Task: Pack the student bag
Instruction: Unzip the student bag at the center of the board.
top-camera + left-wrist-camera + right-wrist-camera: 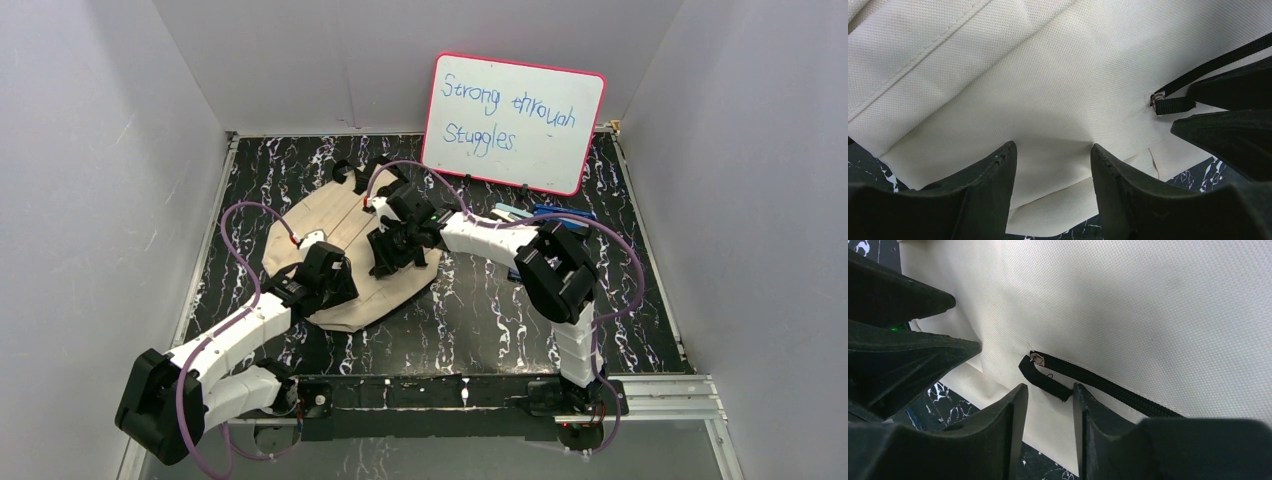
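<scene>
The student bag (340, 235) lies flat on the black marbled table, a cream canvas backpack. My left gripper (325, 272) is over its near edge. In the left wrist view it (1053, 147) stands open, fingertips against the canvas (1048, 75) with a crease between them. My right gripper (395, 250) is over the bag's right side. Seen from the right wrist it (1049, 387) is open with a narrow gap. The black zipper pull (1044, 378) ends just above that gap, by the right fingertip (1079, 392). The zipper (1108, 385) runs off to the right. Nothing is clamped.
A pink-framed whiteboard (512, 122) with handwriting stands at the back right. Blue books and other items (545, 215) lie right of the bag, partly hidden by the right arm. White walls enclose the table. The two grippers sit close together; the right one (1228, 125) shows in the left wrist view.
</scene>
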